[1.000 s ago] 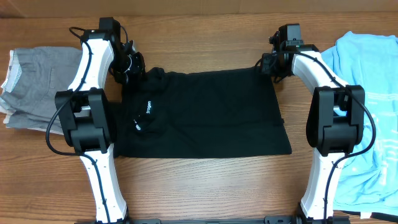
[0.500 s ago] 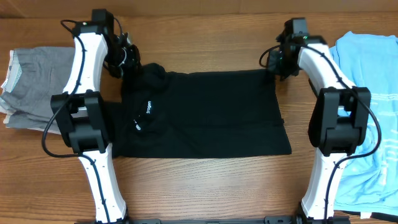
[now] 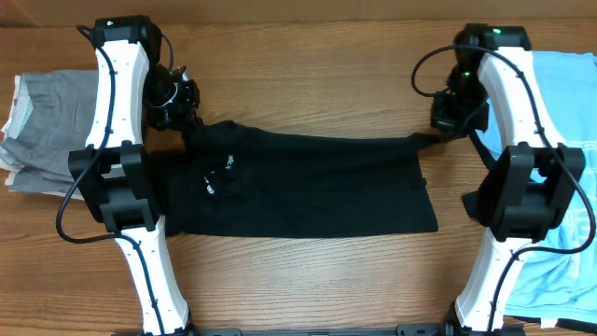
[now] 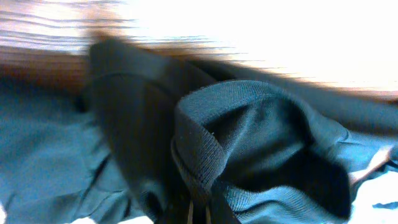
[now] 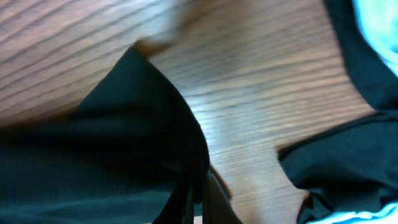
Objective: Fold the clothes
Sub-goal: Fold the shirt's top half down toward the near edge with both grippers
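Note:
The black tee (image 3: 308,191) with small white lettering lies spread on the table between the two arms, and its far edge is lifted at both ends. At the tee's far left, my left gripper (image 3: 187,121) is shut on the cloth near the far shoulder, which bunches up just above the fingers (image 4: 199,214). Over at the far right corner, my right gripper (image 3: 438,136) is shut on the tee, whose black cloth (image 5: 124,130) drapes away from the closed tips (image 5: 199,205). A light blue tee (image 3: 574,103) lies at the right edge, partly behind the right arm.
A folded grey garment (image 3: 47,121) sits at the left edge of the table. Bare wood (image 3: 308,84) runs behind the black tee and along the front (image 3: 308,280). Both arm bases stand at the near edge.
Both grippers have moved outward and toward the front, pulling the black tee's far edge nearer. The right gripper has closed on the far right corner.

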`<action>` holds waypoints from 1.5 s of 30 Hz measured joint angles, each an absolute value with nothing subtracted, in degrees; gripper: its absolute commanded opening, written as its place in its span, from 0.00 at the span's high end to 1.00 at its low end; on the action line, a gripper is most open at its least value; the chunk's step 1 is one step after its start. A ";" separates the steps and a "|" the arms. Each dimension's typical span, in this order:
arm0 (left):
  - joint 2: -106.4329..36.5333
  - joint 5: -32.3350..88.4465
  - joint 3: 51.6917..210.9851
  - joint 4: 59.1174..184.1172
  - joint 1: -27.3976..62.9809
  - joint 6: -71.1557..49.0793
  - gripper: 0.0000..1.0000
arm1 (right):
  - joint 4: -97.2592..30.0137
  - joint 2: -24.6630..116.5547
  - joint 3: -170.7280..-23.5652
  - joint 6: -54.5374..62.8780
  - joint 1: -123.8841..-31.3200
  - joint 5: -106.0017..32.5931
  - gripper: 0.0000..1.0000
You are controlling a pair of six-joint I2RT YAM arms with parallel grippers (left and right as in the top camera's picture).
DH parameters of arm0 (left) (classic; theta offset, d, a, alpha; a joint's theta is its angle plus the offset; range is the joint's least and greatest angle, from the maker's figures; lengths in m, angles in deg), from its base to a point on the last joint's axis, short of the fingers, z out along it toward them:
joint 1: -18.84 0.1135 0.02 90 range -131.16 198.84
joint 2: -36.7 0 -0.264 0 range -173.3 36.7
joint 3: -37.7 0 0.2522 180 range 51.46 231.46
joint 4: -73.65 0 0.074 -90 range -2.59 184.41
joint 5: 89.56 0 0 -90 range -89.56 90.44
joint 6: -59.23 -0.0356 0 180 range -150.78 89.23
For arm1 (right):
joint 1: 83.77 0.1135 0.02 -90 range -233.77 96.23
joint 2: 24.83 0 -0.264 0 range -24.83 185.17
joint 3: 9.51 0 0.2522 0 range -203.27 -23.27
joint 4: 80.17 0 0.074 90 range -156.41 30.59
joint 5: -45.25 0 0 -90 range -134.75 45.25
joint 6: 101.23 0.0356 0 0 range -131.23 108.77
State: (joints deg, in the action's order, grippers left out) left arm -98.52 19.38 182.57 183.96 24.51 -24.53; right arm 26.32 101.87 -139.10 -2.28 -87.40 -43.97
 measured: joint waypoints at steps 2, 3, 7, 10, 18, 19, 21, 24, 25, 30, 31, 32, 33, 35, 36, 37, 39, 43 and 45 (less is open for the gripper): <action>-95.59 17.74 179.51 183.90 24.51 -24.51 0.96 | 28.86 101.87 -139.10 -2.28 -88.78 -43.93 0.96; -93.87 17.19 177.76 183.99 24.51 -24.51 0.96 | 30.36 101.87 -139.10 -2.26 -89.35 -43.97 0.96; -84.95 14.85 167.82 184.05 24.51 -24.38 0.96 | 30.69 101.87 -139.10 -2.30 -89.66 -43.60 0.96; -80.27 13.65 159.95 184.16 24.51 -24.82 0.96 | 30.49 100.73 -137.53 -2.34 -89.50 -43.08 0.96; -69.80 9.35 150.46 184.10 24.51 -25.19 0.96 | 30.78 92.40 -127.10 -3.35 -89.35 -41.63 0.96; -69.21 8.89 149.74 183.68 24.51 -25.02 0.96 | 30.67 92.18 -126.45 -3.41 -89.35 -41.44 0.96; -68.71 8.06 146.81 181.56 24.51 -24.71 0.96 | 30.80 91.99 -123.41 -3.55 -89.35 -40.87 0.96; -68.71 7.79 141.37 178.33 24.51 -24.21 0.96 | 29.71 91.99 -119.30 -3.63 -89.35 -40.65 0.96; -68.71 7.84 139.73 177.32 24.51 -24.08 0.96 | 28.79 91.99 -117.90 -3.65 -89.35 -40.63 0.96; -68.73 7.12 131.16 171.86 24.51 -23.20 0.96 | 25.29 91.99 -112.09 -3.76 -89.35 -40.47 0.96; -68.73 6.37 130.05 171.05 24.51 -22.70 0.96 | 25.23 91.99 -111.65 -3.76 -89.35 -40.52 0.96; -68.73 5.98 129.59 170.46 24.51 -22.35 0.96 | 24.51 91.99 -110.93 -3.76 -89.35 -40.50 0.96; -68.73 5.50 129.11 169.28 24.51 -22.02 0.96 | 24.13 91.99 -110.32 -3.76 -89.35 -40.50 0.96; -68.73 4.89 128.91 167.94 24.51 -21.43 0.95 | 23.41 91.99 -108.92 -3.74 -89.35 -40.50 0.94; -68.73 4.78 128.89 167.72 24.51 -21.13 0.89 | 23.35 91.99 -108.48 -3.76 -89.35 -40.50 0.80; -68.73 4.65 128.89 167.53 24.51 -20.78 0.71 | 23.35 91.99 -108.24 -3.76 -89.35 -40.50 0.56; -68.73 4.36 128.87 167.37 24.51 -20.03 0.53 | 23.24 91.99 -108.13 -3.76 -89.35 -40.52 0.51; -68.73 3.55 128.85 168.58 24.51 -19.75 0.57 | 22.67 91.99 -108.11 -4.20 -89.37 -40.58 0.47; -68.73 3.12 129.31 168.88 24.51 -19.75 0.58 | 21.27 91.99 -108.09 -5.49 -89.37 -40.52 0.40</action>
